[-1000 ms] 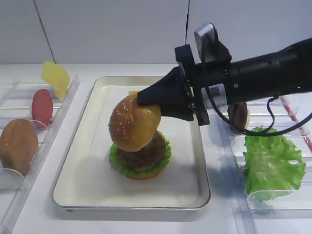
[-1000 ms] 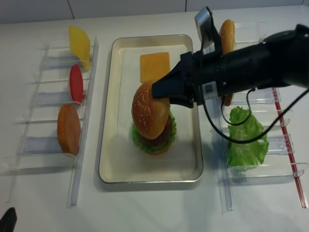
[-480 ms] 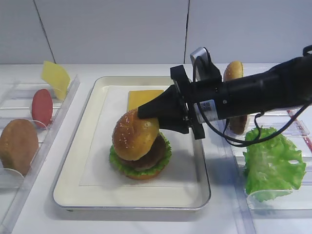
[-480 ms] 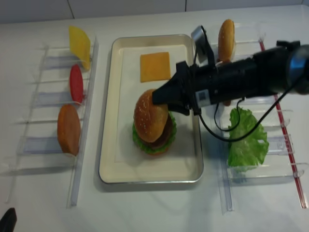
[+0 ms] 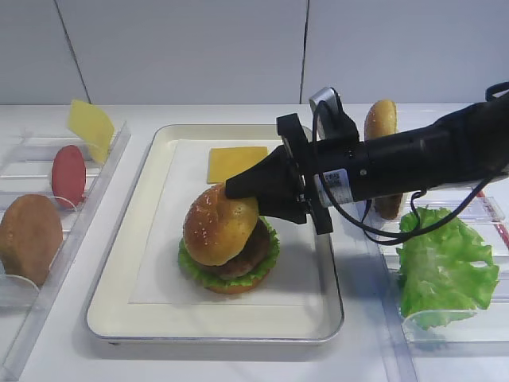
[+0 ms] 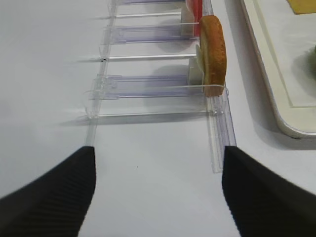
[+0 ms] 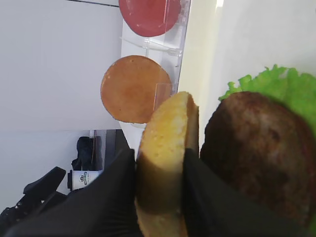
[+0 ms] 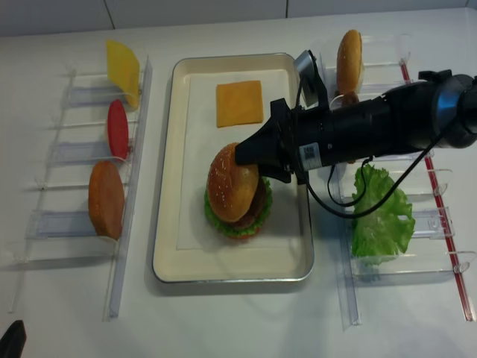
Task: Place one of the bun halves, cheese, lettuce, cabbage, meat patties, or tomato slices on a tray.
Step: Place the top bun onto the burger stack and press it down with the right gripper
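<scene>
On the white counter [image 5: 238, 362] the tray [image 5: 119, 263] sits mid-way between the clear racks. The right gripper [image 5: 238, 185] is clamped on the sesame bun top's [image 5: 216, 228] rear edge, the bun tilted against the meat patty [image 5: 253, 251] and lettuce [image 5: 199, 273] at tray centre.

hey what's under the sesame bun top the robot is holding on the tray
Under the bun top, pinched by the right claw: a meat patty, lettuce, and a bottom bun's edge. Anything between stays hidden.
</scene>
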